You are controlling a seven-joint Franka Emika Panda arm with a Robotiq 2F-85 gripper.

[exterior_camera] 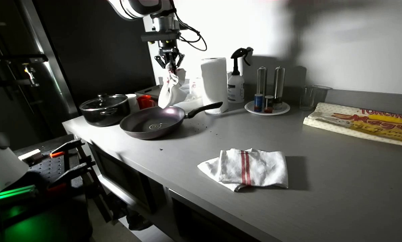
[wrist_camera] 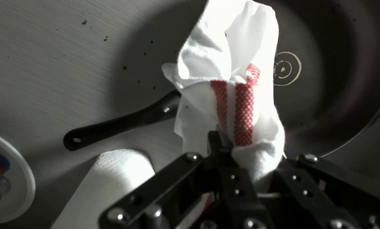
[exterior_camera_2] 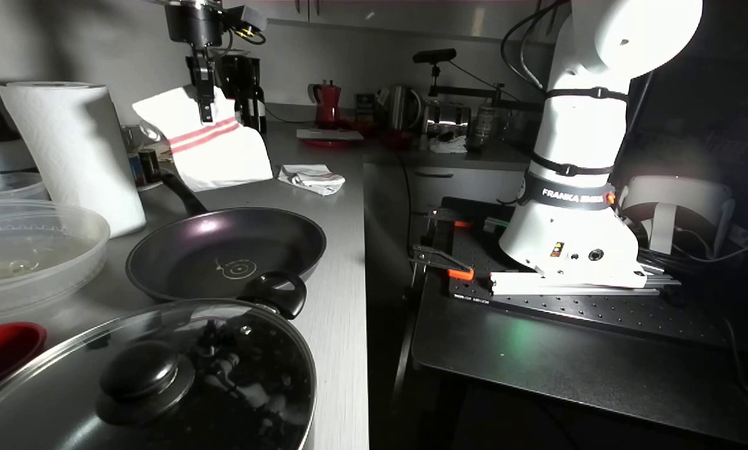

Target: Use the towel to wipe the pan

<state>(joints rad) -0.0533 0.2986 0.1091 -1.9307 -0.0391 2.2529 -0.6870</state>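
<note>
A dark frying pan (exterior_camera: 169,126) sits on the grey counter, its black handle pointing toward the paper roll. The pan shows in an exterior view (exterior_camera_2: 224,250) and in the wrist view (wrist_camera: 333,73). My gripper (exterior_camera: 172,69) is shut on a white towel with red stripes (exterior_camera: 170,94) and holds it above the pan's handle side. The towel hangs crumpled, apart from the pan floor as far as I can see. It also shows in an exterior view (exterior_camera_2: 221,156) and the wrist view (wrist_camera: 202,63), where it hides one fingertip. A second folded, striped towel (exterior_camera: 261,168) lies on the counter.
A lidded black pot (exterior_camera: 103,112) stands beside the pan at the counter edge. A paper roll (exterior_camera: 214,84), spray bottle (exterior_camera: 235,89), plate of small jars (exterior_camera: 249,108) and clear plastic tub (exterior_camera_2: 89,256) stand behind. A red cup (exterior_camera: 145,102) is near the pot.
</note>
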